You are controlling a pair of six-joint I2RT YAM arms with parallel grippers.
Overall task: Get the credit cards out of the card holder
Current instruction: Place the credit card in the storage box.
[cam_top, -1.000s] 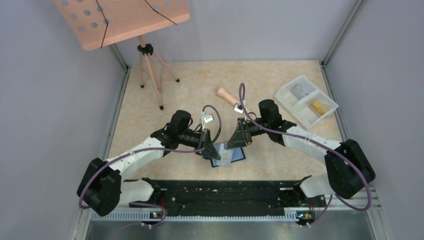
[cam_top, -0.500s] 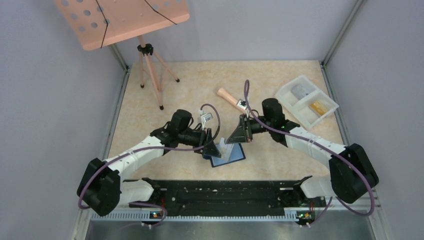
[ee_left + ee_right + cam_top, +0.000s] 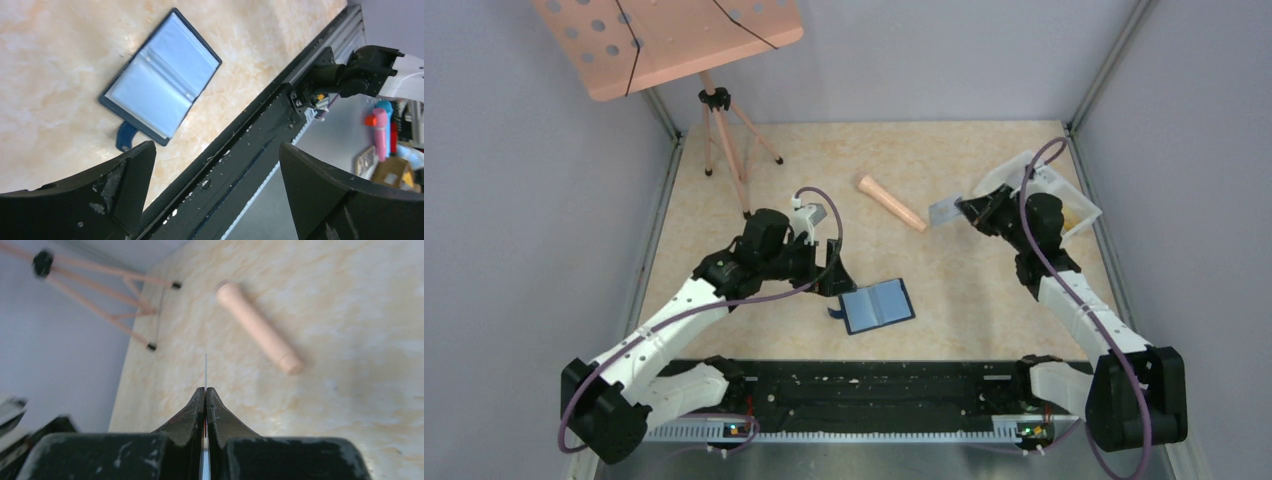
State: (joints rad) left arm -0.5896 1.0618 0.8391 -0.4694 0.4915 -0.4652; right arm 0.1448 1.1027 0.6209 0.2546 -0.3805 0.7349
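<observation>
The card holder (image 3: 879, 305) lies open and flat on the table, navy rim and tab, pale blue pockets; the left wrist view shows it too (image 3: 161, 80). My left gripper (image 3: 834, 276) hangs just left of it, open and empty (image 3: 217, 150). A pale grey credit card (image 3: 946, 210) is raised at the back right with my right gripper (image 3: 965, 207) shut on it. In the right wrist view that card (image 3: 205, 371) shows edge-on as a thin line between the closed jaws (image 3: 205, 390). No other cards show in the holder's pockets.
A white two-compartment tray (image 3: 1064, 192) stands at the back right, partly behind the right arm. A wooden peg (image 3: 891, 203) lies mid-table at the back. A music stand's tripod (image 3: 724, 150) is at the back left. The black rail (image 3: 874, 390) runs along the near edge.
My left gripper has opened and drawn back left off the card holder. My right gripper has pulled a grey card out and carried it up and right toward the tray. The holder now lies flat.
</observation>
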